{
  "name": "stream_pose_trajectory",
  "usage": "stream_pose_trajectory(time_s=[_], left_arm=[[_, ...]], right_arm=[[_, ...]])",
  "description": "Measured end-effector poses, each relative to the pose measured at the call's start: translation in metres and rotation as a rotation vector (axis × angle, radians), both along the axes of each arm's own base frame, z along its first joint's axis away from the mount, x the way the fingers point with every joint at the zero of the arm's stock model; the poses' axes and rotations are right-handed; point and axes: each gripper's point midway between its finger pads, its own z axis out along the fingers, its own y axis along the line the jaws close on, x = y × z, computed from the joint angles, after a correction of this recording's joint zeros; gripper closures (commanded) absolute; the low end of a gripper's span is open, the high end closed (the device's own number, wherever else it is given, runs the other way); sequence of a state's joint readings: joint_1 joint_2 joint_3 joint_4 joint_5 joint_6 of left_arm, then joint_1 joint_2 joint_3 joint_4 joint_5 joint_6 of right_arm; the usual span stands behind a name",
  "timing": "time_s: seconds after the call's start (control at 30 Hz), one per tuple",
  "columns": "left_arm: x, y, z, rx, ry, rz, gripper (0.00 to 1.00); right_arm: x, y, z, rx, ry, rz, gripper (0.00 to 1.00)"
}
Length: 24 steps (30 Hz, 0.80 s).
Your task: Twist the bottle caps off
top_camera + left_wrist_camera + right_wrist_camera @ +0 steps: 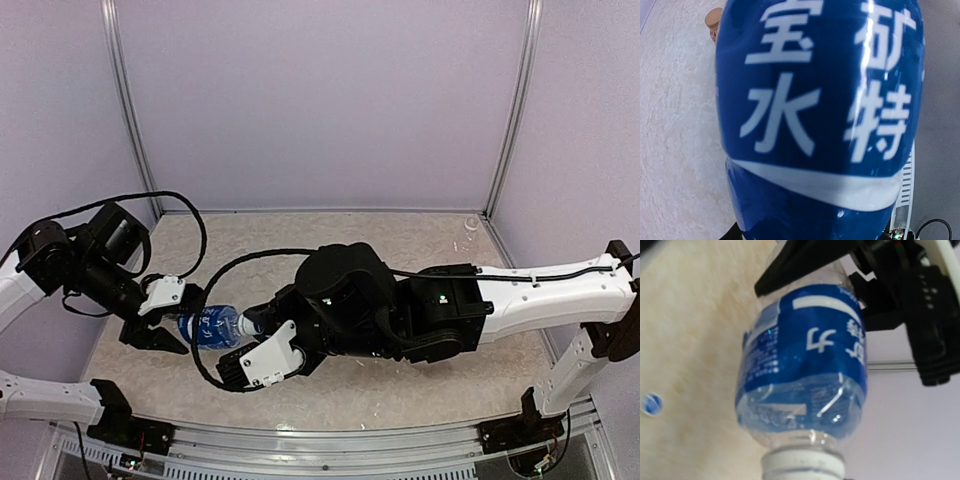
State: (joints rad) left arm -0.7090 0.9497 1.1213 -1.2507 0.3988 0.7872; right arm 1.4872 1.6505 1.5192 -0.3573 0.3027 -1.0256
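Closest in, the right hand [248, 328] is clamped tight at the neck end of the bottle [210, 327]. Whether there's a cap between those fingers I cannot tell, since its wrist view shows only a white ring at the neck. The bottle, clear with a blue label, lies sideways between the two arms, mid-left over the worktop [420, 250]. At its base end the left hand [172, 322] has it gripped, black fingers [800, 260] pressed on the clear plastic. Out on the worktop a blue cap [651, 404] with a white mark lies loose, and a brown cap [714, 20] peeks past the label.
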Motion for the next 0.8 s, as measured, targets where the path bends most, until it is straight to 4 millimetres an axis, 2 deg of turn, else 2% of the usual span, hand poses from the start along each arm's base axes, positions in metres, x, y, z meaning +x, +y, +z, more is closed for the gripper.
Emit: stream_pose_trajectory(time_s=[0.03, 0.13, 0.17, 0.27, 0.33, 0.47, 0.63, 0.7, 0.8], left_arm=[[0.000, 0.000, 0.000, -0.002, 0.001, 0.001, 0.62], [0.001, -0.002, 0.001, -0.010, -0.001, 0.005, 0.62], [0.002, -0.004, 0.003, -0.023, 0.001, 0.009, 0.61], [0.013, -0.012, 0.012, -0.071, -0.046, 0.033, 0.61], [0.025, -0.016, 0.017, -0.095, -0.105, 0.061, 0.61], [0.064, -0.019, 0.029, -0.137, -0.266, 0.167, 0.58], [0.105, -0.019, 0.052, -0.177, -0.469, 0.277, 0.58], [0.117, -0.017, 0.060, -0.183, -0.543, 0.309, 0.58], [0.135, -0.014, 0.067, -0.171, -0.676, 0.345, 0.58]], right_arm=[[0.001, -0.001, 0.000, -0.001, -0.042, 0.002, 0.87], [0.004, -0.004, -0.002, 0.022, -0.126, -0.010, 0.06], [0.007, -0.005, -0.003, 0.041, -0.140, -0.022, 0.01], [0.014, -0.011, -0.009, 0.094, -0.149, -0.070, 0.01], [0.019, -0.013, -0.004, 0.152, -0.102, -0.109, 0.01], [0.035, -0.025, 0.031, 0.333, 0.094, -0.175, 0.01], [0.067, -0.057, 0.087, 0.603, 0.421, -0.228, 0.01], [0.080, -0.064, 0.099, 0.687, 0.584, -0.243, 0.06], [0.102, -0.061, 0.109, 0.770, 0.881, -0.275, 0.16]])
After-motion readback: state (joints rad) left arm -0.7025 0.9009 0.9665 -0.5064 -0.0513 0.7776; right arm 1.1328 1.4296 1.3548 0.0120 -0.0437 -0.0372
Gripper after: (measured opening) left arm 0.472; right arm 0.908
